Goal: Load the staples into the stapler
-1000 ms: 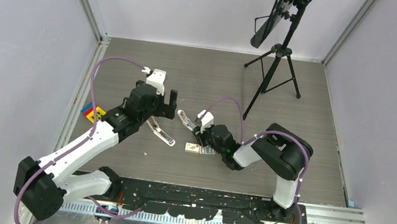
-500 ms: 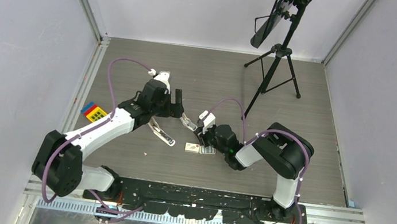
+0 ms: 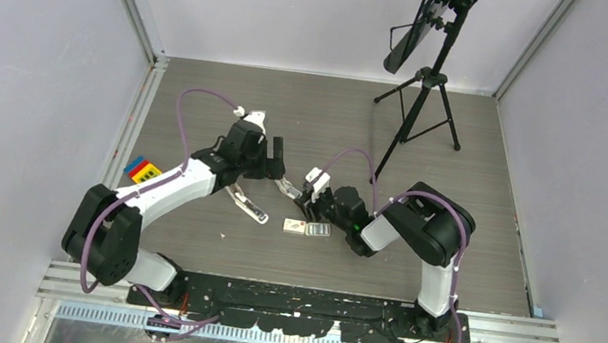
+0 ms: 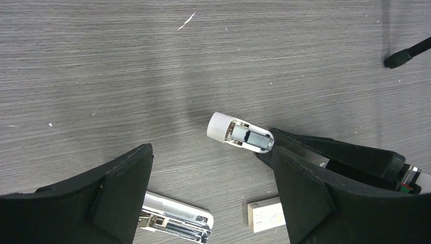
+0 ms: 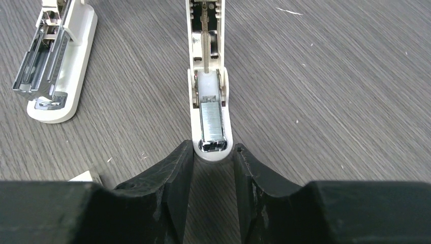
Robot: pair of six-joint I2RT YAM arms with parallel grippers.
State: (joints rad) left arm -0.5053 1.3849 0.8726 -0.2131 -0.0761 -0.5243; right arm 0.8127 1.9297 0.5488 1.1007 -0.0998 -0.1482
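**Top view:** the left gripper (image 3: 273, 160) is being held wide open above the table (image 3: 474, 203), with nothing between the jaws. The right gripper (image 3: 304, 196) is being kept clamped on one end of the stapler (image 3: 285, 186). The stapler is lying mid-table, between the two grippers. A second stapler (image 3: 246, 206) is lying opened out to its near left, apart from it. The staple box (image 3: 294, 226) and its grey tray (image 3: 318, 229) are sitting side by side just near of the right gripper. A coloured block (image 3: 141, 170) is lying at the left edge, and a tripod (image 3: 421, 98) is standing far right.

**Left wrist view:** the left gripper (image 4: 212, 151) is seen with its jaws spread and parts of both staplers showing below, between them. The white end of the stapler (image 4: 222, 126) is showing just beside one finger. Staples (image 4: 254, 138) are seen seated in its metal channel. Its other end is being held by the right gripper's black fingers (image 4: 350, 157). The second stapler (image 4: 175, 223) and the staple box (image 4: 264, 217) are cut off at the lower edge.

**Right wrist view:** the right gripper (image 5: 213, 147) is being pressed against both sides of the stapler's rounded near end. The stapler (image 5: 208, 86) is lying open and running straight away from the camera, with its spring exposed. The staples (image 5: 211, 119) are sitting in the channel at the gripped end. The second stapler (image 5: 76, 56) is lying to the left, well apart. A corner of the staple box (image 5: 85, 176) is just showing.
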